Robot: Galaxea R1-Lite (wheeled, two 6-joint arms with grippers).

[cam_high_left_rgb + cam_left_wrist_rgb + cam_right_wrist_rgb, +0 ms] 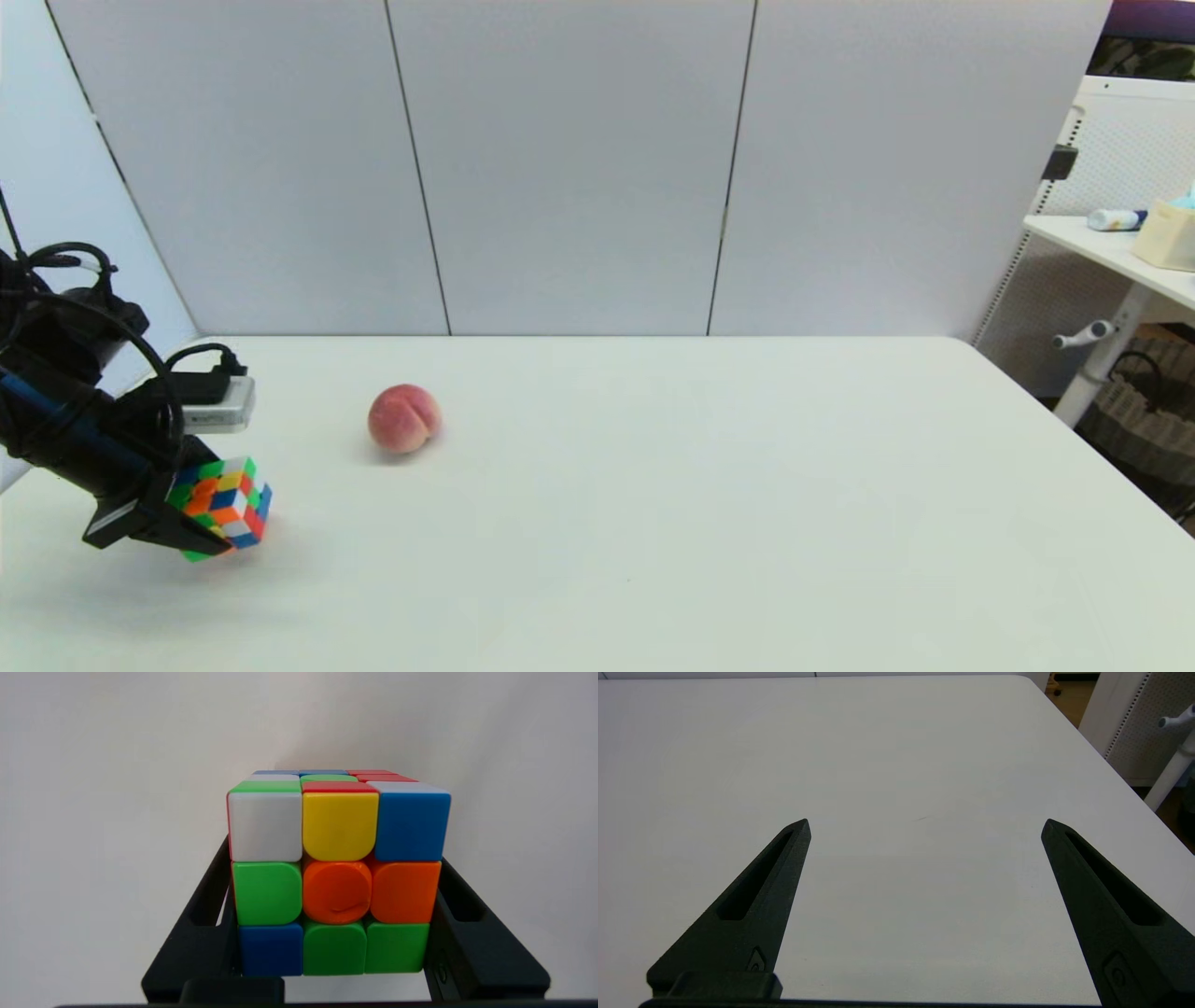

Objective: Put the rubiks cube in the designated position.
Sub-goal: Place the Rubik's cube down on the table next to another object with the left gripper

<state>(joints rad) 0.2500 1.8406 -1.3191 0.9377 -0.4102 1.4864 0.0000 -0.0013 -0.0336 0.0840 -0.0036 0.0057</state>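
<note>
A: Head view: the white table (653, 523) carries a peach (403, 418) toward its left; what has the left gripper (201, 523) got?

B: It's clamped on the rubiks cube (224, 504), held tilted just above the table's left edge, likely for carrying.

A: And the right gripper (924, 823)?

B: Spread wide, empty, apparently idle.

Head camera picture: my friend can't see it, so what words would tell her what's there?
The robot's left claw holds a colourful rubiks cube at the left side of a white table. A pink peach sits farther back on the table, apart from the cube.
</note>
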